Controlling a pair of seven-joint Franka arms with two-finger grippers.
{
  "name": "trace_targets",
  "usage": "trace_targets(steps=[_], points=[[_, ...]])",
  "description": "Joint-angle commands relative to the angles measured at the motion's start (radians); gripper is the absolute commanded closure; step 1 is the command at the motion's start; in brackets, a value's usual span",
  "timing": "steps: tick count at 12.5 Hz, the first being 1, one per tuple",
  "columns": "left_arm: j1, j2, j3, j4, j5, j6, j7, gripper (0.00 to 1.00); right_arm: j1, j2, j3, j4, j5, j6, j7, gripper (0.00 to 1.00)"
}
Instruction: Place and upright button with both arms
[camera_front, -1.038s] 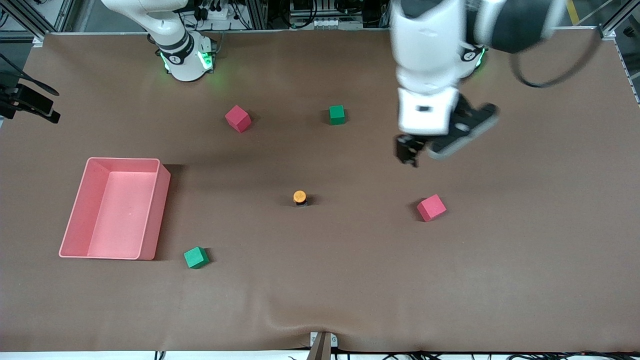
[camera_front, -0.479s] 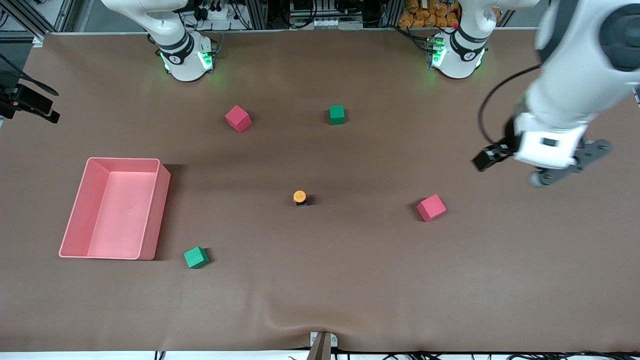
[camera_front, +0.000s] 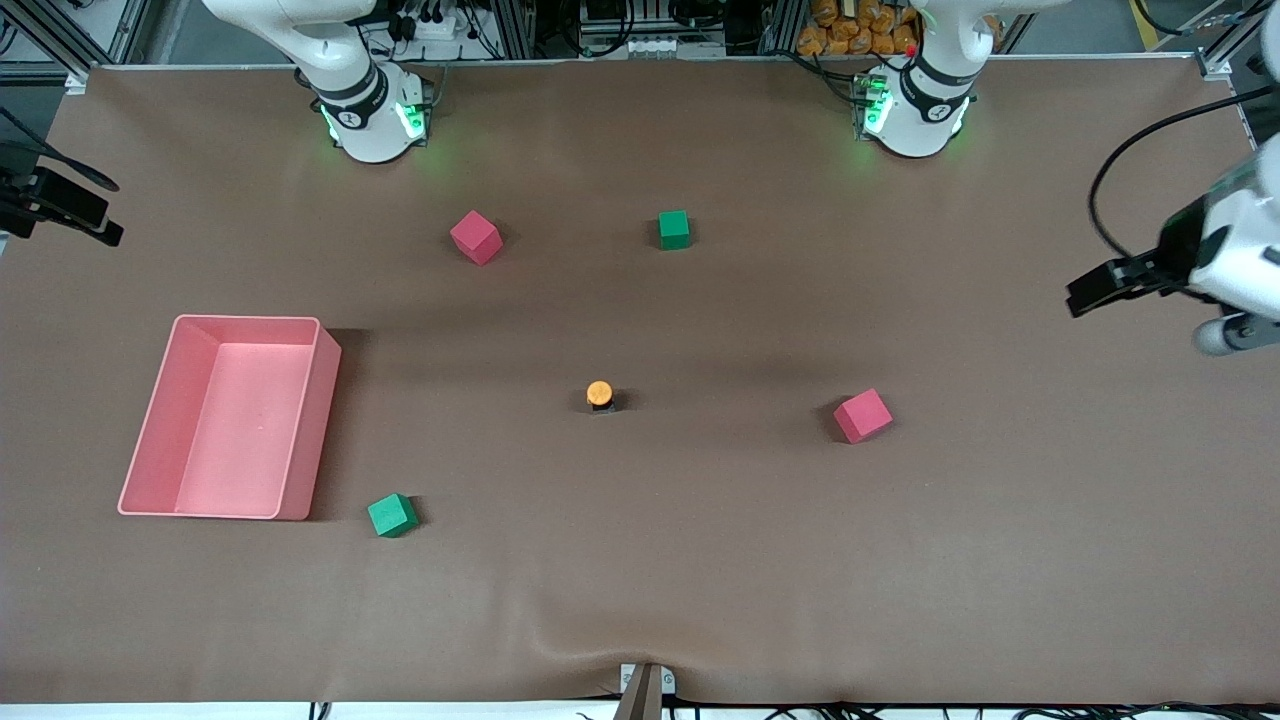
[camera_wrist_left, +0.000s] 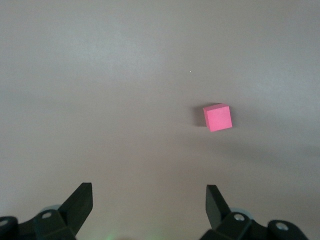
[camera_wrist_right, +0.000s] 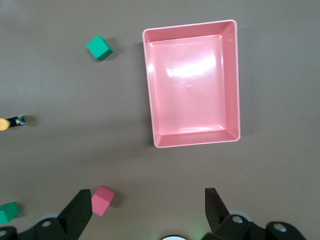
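The button (camera_front: 600, 394) stands on the brown table mat near the middle, orange cap up and black body below. It also shows small at the edge of the right wrist view (camera_wrist_right: 10, 122). My left gripper (camera_front: 1090, 290) hangs open and empty in the air over the left arm's end of the table, well away from the button; its fingers stand wide apart in the left wrist view (camera_wrist_left: 149, 200). My right gripper (camera_wrist_right: 148, 205) is open and empty, high over the table by its base; its fingers show at the left edge of the front view.
A pink tray (camera_front: 150, 440) lies toward the right arm's end. Two pink cubes (camera_front: 476, 237) (camera_front: 862, 415) and two green cubes (camera_front: 674, 229) (camera_front: 392, 515) are scattered around the button. The left wrist view shows one pink cube (camera_wrist_left: 218, 117).
The left arm has swung from over the table's middle out to the left arm's end, gripper still open. The button and the cubes have not moved.
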Motion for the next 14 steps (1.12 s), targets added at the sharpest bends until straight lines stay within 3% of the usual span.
trace_targets(steps=[1,8,10,14], points=[[0.008,-0.057,-0.015,-0.059,-0.018,0.034,0.028,0.0,0.004,0.003,-0.019,0.014,0.027,-0.014,-0.014,0.0],[0.017,-0.11,0.002,-0.071,-0.025,0.031,0.126,0.0,0.004,-0.002,-0.022,0.014,0.014,-0.023,-0.021,0.0],[-0.011,-0.166,0.008,-0.141,-0.027,0.034,0.132,0.0,-0.007,-0.002,-0.016,0.014,0.012,-0.026,-0.023,0.0],[-0.023,-0.27,0.01,-0.24,-0.036,0.014,0.162,0.0,-0.048,-0.003,0.077,0.014,-0.035,-0.027,-0.038,0.0]])
